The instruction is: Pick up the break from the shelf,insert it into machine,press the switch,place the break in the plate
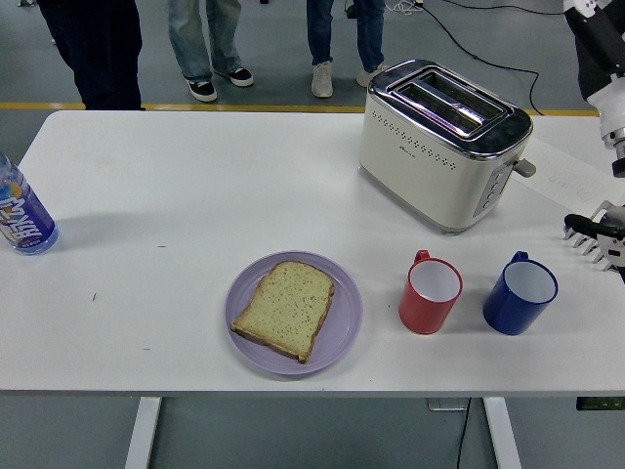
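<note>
The bread (pixel 285 308) lies flat on the purple plate (pixel 346 327) (left of two mugs). It sits well apart from the right arm (pixel 604 59) at the far right edge; whether that hand is spread or curled cannot be told.

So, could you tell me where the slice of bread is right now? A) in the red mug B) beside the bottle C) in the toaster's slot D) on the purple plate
D: the slice of bread lies flat on the purple plate, and the toaster slots look empty.
</note>
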### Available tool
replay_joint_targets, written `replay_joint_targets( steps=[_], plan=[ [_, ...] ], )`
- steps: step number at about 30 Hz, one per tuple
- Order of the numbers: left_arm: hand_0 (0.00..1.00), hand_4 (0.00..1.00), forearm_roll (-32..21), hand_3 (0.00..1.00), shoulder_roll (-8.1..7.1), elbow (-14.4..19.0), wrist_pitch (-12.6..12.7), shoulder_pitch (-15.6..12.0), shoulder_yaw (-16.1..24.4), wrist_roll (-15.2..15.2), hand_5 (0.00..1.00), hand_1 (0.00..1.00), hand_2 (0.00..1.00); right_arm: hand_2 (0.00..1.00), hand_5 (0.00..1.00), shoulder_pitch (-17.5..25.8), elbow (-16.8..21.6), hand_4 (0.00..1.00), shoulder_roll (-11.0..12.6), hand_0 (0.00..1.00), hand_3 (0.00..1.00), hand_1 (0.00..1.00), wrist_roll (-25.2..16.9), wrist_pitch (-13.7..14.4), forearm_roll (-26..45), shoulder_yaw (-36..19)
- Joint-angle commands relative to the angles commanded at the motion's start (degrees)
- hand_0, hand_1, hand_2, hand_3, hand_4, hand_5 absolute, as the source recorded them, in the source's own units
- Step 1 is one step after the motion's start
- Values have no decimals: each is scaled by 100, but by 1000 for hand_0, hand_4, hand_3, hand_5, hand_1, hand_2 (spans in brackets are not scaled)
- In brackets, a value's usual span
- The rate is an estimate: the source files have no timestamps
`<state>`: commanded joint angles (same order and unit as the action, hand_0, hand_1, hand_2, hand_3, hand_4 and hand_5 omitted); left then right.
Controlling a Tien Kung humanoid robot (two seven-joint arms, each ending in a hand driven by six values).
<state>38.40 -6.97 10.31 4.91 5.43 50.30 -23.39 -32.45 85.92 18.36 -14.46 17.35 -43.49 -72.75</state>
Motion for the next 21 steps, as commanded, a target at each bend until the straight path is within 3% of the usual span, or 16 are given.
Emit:
replay_joint_targets(
  steps=[21],
  plan=[
    [337,582,-35,719,45,0,3,1,-38,30,998,444,589,734,117,647,-451,508,388,838,671,763,-51,-333,1189,-803]
  ],
)
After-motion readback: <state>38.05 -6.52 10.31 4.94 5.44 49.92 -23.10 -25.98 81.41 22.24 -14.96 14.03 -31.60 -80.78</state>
